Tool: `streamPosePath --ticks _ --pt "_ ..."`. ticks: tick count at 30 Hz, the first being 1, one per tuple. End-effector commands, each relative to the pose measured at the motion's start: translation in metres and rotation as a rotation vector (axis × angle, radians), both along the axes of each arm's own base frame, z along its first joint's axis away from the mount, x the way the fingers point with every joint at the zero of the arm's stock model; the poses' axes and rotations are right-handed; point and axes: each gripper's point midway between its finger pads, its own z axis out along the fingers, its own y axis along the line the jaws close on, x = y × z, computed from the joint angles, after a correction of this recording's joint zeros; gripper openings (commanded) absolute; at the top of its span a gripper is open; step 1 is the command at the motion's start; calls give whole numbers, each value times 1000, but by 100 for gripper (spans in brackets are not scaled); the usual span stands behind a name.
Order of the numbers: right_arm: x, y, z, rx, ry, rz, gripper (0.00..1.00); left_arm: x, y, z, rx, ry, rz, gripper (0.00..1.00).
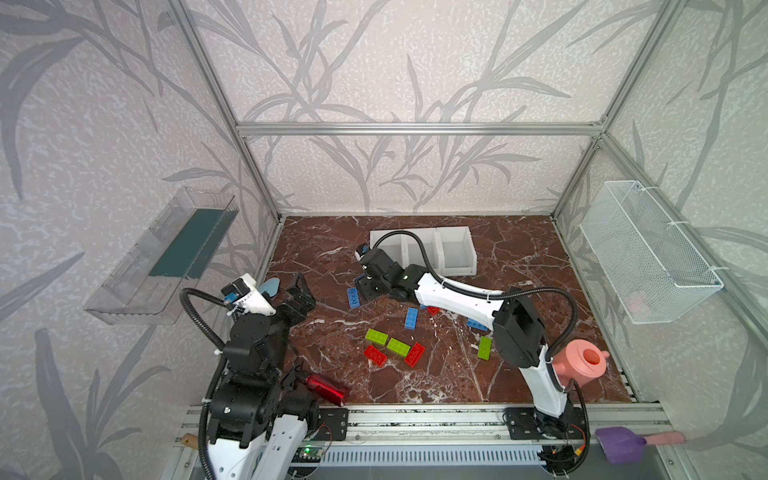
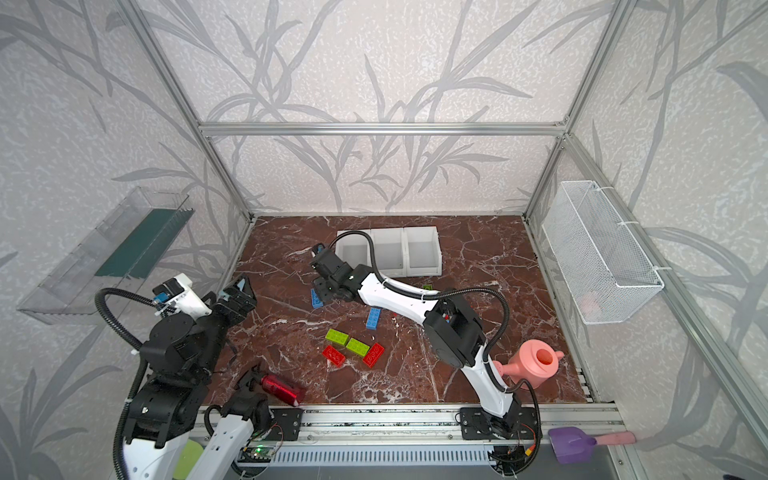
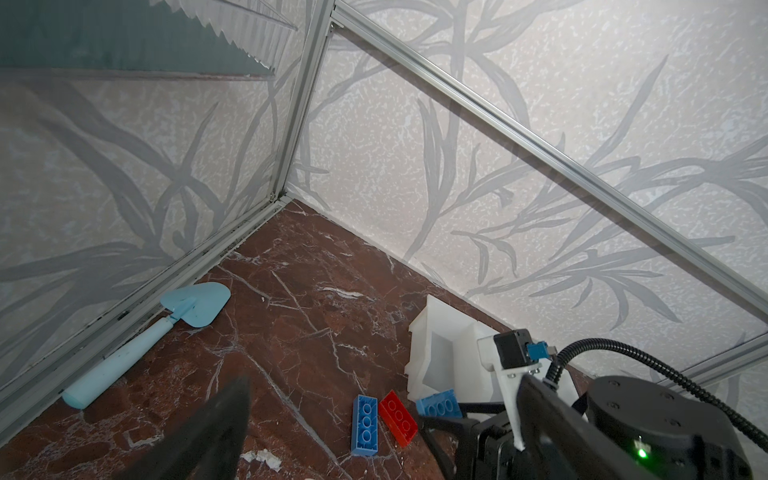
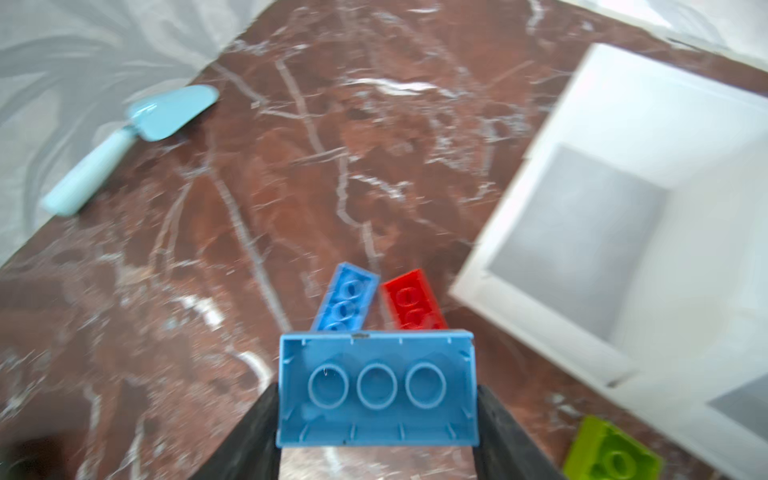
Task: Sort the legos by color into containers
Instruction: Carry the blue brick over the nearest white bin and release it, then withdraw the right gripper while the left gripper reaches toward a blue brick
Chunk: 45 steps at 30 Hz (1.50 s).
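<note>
Veined red-brown marble tabletop (image 1: 457,374) — right hand (image 4: 377,419) clamps a hollow-bottomed blue brick (image 4: 376,386), left hand (image 1: 300,297) gapes wide.

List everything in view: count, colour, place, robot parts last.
blue legos: at least four, blue, three on the table, one in the right gripper
red legos: at least three, red, loose on table
green legos: at least three, lime, loose on table
containers: three joined, white, back of table
bottle: one, shiny red, lying front left
watering can: one, pink, front right
trowel: one, light blue, left edge
scoop: one, purple, front rail
basket: one, white wire, right wall
tray: one, clear, left wall
left gripper: one, black, open, left side
right gripper: one, black, gripping a blue lego
</note>
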Motion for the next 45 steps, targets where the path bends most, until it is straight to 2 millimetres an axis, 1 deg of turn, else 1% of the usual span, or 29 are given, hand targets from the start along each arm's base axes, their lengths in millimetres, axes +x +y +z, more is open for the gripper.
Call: streamPosePath --ticks 1,5,8,12,13,14,15,17,20,24,27,30,32,35,37,39,40,42,44,45 --pt "27 -9 9 37 20 -19 47 4 -2 -2 -14 2 -6 99" --pt "59 -20 6 42 27 -58 47 6 -4 -5 -18 11 -14 99" --pt "75 -23 1 35 35 -76 48 9 -6 -7 -25 20 -23 99" --pt "89 -27 -7 48 47 -100 50 9 -7 -7 -27 21 -31 99" --pt "91 -26 -8 49 49 -103 51 10 -7 -7 -28 20 -33 99" --pt "94 -28 -9 48 51 -108 55 10 -8 -6 -28 19 -35 99" --pt "95 -27 -10 49 51 -108 60 14 -9 -12 -25 44 -37 99" --pt "99 -28 -9 53 49 -111 70 17 -8 -16 -19 67 -29 99" --pt "102 -29 -4 59 42 -115 81 20 -8 -21 -11 110 -29 99" --pt "103 -33 8 66 23 -119 88 31 -14 -33 -8 191 -55 99" --pt "100 -38 26 80 0 -119 89 39 -17 -44 1 265 -71 99" --pt "92 -48 49 101 -35 -121 89 48 -21 -57 9 348 -85 99" --pt "83 -57 67 131 -61 -122 89 55 -26 -70 12 427 -110 99" --pt "61 -77 91 179 -95 -126 89 65 -37 -87 -5 537 -155 99" --pt "45 -92 102 211 -115 -134 89 72 -47 -99 -22 594 -187 99" --pt "29 -109 110 245 -129 -151 89 80 -55 -109 -26 637 -205 99" --pt "17 -118 114 266 -136 -154 89 84 -59 -114 -20 658 -213 98" --pt "-2 -134 113 293 -135 -160 89 90 -65 -124 -7 700 -218 94" --pt "-22 -153 101 304 -122 -175 89 97 -74 -137 -16 739 -242 91" --pt "-31 -161 98 312 -122 -181 89 101 -79 -143 -26 753 -257 89"
